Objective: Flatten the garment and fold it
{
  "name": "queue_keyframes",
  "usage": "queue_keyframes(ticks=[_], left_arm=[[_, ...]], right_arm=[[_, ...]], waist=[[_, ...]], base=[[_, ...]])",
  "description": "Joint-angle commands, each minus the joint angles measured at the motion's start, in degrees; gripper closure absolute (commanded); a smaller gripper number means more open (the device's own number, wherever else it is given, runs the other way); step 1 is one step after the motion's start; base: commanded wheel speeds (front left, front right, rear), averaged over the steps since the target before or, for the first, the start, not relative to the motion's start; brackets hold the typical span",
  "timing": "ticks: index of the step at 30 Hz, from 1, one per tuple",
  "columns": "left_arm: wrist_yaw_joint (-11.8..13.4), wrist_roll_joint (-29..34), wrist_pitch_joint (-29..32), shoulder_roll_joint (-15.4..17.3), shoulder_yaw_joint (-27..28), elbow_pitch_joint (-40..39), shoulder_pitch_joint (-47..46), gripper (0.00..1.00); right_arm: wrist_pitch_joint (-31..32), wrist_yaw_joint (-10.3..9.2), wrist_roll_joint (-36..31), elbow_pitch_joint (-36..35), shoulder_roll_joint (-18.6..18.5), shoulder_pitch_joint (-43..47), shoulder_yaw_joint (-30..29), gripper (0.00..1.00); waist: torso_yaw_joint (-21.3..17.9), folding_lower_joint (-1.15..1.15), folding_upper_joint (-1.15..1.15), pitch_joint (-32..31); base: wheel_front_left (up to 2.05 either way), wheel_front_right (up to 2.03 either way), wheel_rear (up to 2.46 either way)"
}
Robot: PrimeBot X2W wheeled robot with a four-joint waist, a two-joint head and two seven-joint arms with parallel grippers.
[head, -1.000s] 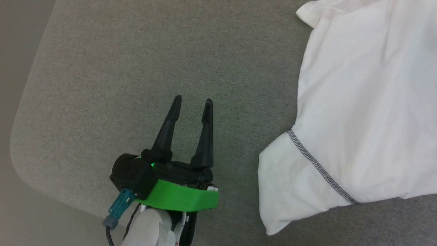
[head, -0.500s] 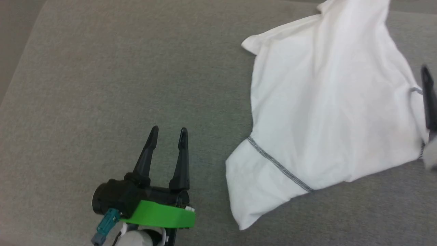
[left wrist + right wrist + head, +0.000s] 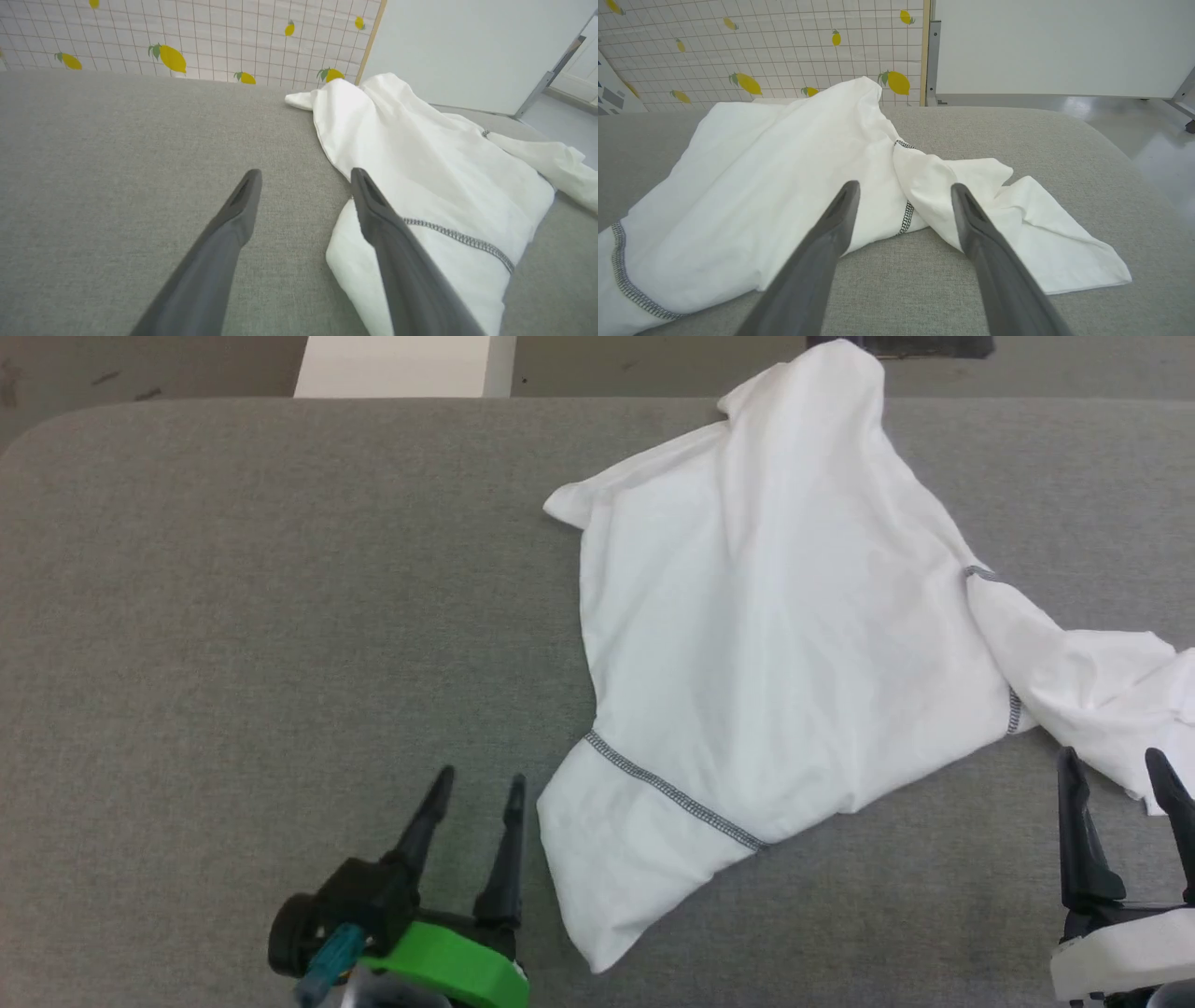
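Sprawling rumpled over the worktop's (image 3: 233,616) right half, a white shirt (image 3: 775,644) with grey-stitched seams; left gripper (image 3: 481,775), fingers apart, just beside it — right gripper (image 3: 1111,756), fingers apart, by the near edge.

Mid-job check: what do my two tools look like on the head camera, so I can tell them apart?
The left tool has two long, tapered black fingers on a black body, a bright green collar and a teal plug. The right tool has matching black fingers on a white mount.
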Motion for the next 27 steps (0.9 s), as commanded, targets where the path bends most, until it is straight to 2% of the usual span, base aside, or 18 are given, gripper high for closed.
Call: queue_keyframes(ticks=[1, 11, 18, 19, 20, 21, 27], left_arm=[[-0.91, 0.09, 2.96, 1.01, -0.77, 1.35, -1.44, 0.00], [-4.74, -1.75, 26.22, 6.10, -6.89, 6.62, -14.88, 0.00], [-5.28, -6.80, 35.69, 7.58, -9.71, 9.81, -17.16, 0.00], [-5.32, -7.99, 36.66, 7.47, -9.98, 10.24, -16.84, 0.28], [-5.34, -8.80, 36.82, 7.36, -10.15, 10.25, -16.65, 0.75], [-5.37, -9.94, 36.96, 7.13, -10.29, 10.26, -16.22, 1.00], [-4.49, -12.61, 33.33, 6.67, -8.70, 8.58, -14.46, 1.00]], right_arm=[[-0.68, -0.09, 0.32, 0.23, 0.10, -0.74, 0.17, 0.00], [-1.33, -0.09, 0.69, 0.97, 0.18, -3.00, 1.38, 0.00], [-1.60, -0.09, 1.33, 2.03, 0.18, -3.77, 2.18, 0.00], [-1.65, -0.09, 1.35, 2.23, 0.19, -3.86, 2.15, 0.00], [-1.69, -0.09, 1.38, 2.38, 0.19, -3.92, 2.14, 0.00], [-1.74, -0.09, 1.43, 2.56, 0.19, -4.00, 2.11, 0.00], [-1.94, -0.09, 1.97, 3.65, 0.19, -4.26, 1.73, 0.00]], waist=[[-0.73, 0.00, 0.00, -0.44], [-0.41, 0.00, 0.00, 2.69], [-1.59, 0.00, 0.00, 4.60], [-1.75, 0.00, 0.00, 4.70], [-1.86, 0.00, 0.00, 4.77], [-1.95, 0.00, 0.00, 4.80], [-1.37, 0.00, 0.00, 3.79]], base=[[0.00, 0.00, 0.00], [0.00, 0.00, 0.00], [0.00, 0.00, 0.00], [0.00, 0.00, 0.00], [0.00, 0.00, 0.00], [0.00, 0.00, 0.00], [0.00, 0.00, 0.00]])
